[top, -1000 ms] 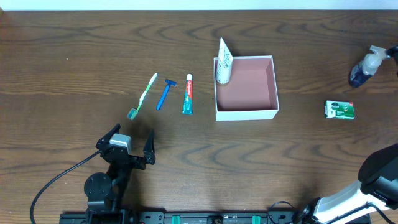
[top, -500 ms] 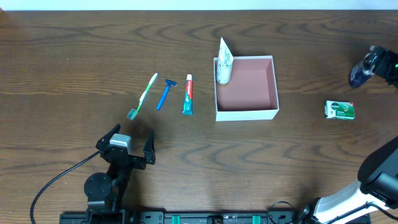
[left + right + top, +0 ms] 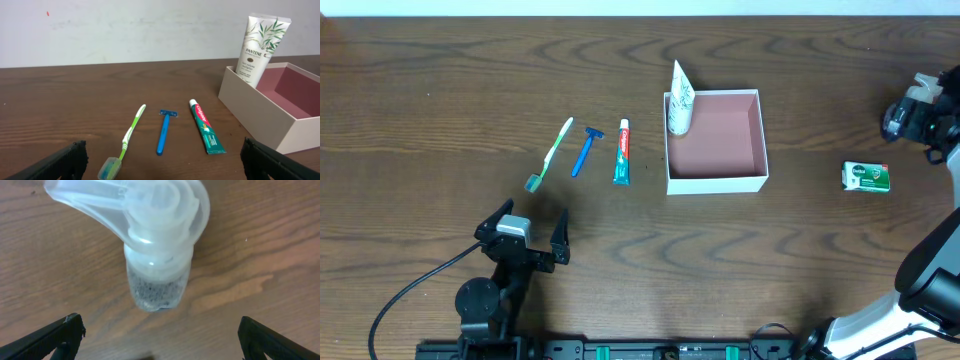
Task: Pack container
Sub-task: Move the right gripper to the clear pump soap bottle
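Your left gripper hung wide open near the desk's front edge, holding nothing. Your right gripper was spread just as wide above a clear plastic pump bottle by the right edge, its fingers apart from it. The square white cardboard container, dusty pink inside, sat mid-desk with a glossy tube leaning in its far-left corner. A toothbrush, razor and toothpaste lay to its left.

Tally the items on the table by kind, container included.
Tubes: 2 (toothpaste, Pantene tube)
Toothbrush: 1
Razor: 1
Soap packet: 1
Pump bottle: 1
Container: 1
Total: 7
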`<act>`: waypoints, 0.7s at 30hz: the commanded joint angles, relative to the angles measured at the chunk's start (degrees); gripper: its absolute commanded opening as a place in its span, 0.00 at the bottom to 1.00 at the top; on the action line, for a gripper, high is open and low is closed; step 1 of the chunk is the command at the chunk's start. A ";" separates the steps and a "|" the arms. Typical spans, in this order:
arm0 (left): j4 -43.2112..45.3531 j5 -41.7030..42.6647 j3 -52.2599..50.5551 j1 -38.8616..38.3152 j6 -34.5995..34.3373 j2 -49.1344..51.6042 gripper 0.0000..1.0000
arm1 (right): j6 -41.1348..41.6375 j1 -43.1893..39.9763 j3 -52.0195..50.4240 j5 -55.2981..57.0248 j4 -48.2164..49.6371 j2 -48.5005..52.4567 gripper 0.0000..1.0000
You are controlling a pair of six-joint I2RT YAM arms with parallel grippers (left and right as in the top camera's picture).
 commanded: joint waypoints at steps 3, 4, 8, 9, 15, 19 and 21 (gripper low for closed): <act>-0.61 0.74 -1.68 0.37 0.15 -0.31 0.98 | -2.82 0.52 -1.57 0.20 3.93 2.34 0.99; -0.61 0.74 -1.68 0.37 0.15 -0.31 0.98 | -2.80 0.52 -1.57 0.13 4.66 2.86 0.99; -0.61 0.74 -1.68 0.37 0.15 -0.31 0.98 | -2.93 0.55 -1.60 0.00 7.91 5.64 0.99; -0.61 0.74 -1.68 0.37 0.15 -0.31 0.98 | -2.91 0.55 -1.60 0.02 8.52 6.19 0.99; -0.61 0.74 -1.68 0.37 0.15 -0.31 0.98 | -2.95 0.55 -1.60 0.04 11.10 9.27 0.99; -0.61 0.74 -1.68 0.37 0.15 -0.31 0.98 | -2.91 0.55 -1.57 0.00 13.22 9.35 0.99; -0.61 0.74 -1.68 0.37 0.15 -0.31 0.98 | -2.93 0.55 -1.57 0.02 13.77 9.35 0.99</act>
